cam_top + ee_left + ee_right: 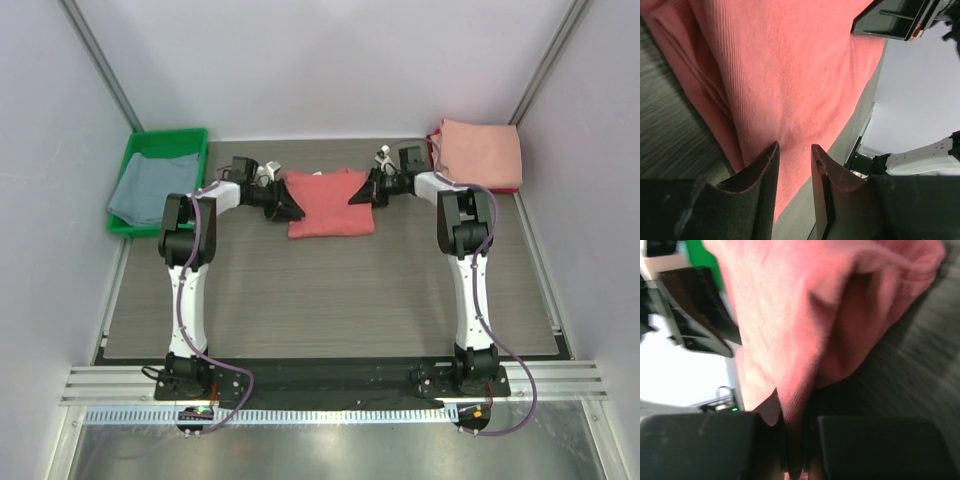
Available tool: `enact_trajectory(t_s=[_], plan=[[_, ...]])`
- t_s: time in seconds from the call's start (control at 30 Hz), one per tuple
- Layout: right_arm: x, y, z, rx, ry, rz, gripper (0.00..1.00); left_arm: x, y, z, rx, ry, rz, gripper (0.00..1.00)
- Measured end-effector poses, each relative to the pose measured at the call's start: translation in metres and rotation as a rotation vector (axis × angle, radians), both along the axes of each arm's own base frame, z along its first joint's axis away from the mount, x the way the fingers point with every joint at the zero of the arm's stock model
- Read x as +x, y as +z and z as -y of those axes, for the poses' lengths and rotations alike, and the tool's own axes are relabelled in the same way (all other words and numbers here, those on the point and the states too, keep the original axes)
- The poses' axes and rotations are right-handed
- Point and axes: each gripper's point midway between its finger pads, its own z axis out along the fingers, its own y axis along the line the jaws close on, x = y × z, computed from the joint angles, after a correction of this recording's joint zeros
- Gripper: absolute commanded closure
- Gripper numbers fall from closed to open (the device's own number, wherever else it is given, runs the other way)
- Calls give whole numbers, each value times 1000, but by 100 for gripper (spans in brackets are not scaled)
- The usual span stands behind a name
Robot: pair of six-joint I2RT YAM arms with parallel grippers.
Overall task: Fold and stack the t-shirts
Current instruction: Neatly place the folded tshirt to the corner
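Right claw (790, 417) is pinched down on a fold of the coral-red t-shirt (790, 315) — cloth bunches up out of the jaws and drapes away from it, with a loose pocket hanging just beyond the tips. Left claw (794, 162) is a different story: the jaws are narrow but apart. It sits at the opposite edge of the same shirt with cloth showing through the gap, and I can't see any layer actually caught between the fingers (762, 170). So my read is we're mid-fold with only one side really held. To do this well I'd get the left one biting the edge layer properly before anything lifts, otherwise the shirt swings off the right pinch and the fold goes crooked. Then move both together at the same height, keep the cloth taut between them, and lay it flat on the surface (330, 300) rather than dropping it. Out past the right claw, away from the shirt, the pale pink t-shirt (480, 152) lies folded — looks like the stack to aim for. Out past the left claw, the grey-blue t-shirt (150, 185) sits in the green tray (165, 135), waiting its turn I'd guess.
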Motion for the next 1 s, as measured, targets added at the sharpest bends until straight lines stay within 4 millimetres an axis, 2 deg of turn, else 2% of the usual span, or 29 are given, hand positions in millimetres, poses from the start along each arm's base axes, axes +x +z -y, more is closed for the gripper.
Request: enact_trajectory(t_s=[0.17,0.37,0.5,0.67,0.8,1.0], plan=[[8,12,21,-207,-11,101,99,8,11,-9,32,1,56,66],[35,62,59,-460,11,327,99,25,35,-27,29,38,121,66],[52,88,94,-591,-12,426,99,30,38,-32,25,56,127,66],[67,98,147,-722,-70,465,99,29,40,-23,18,40,142,66],[74,104,181,-804,-104,486,99,26,42,-11,8,21,150,66],[78,120,212,-893,-121,533,99,21,45,2,1,-2,156,66]])
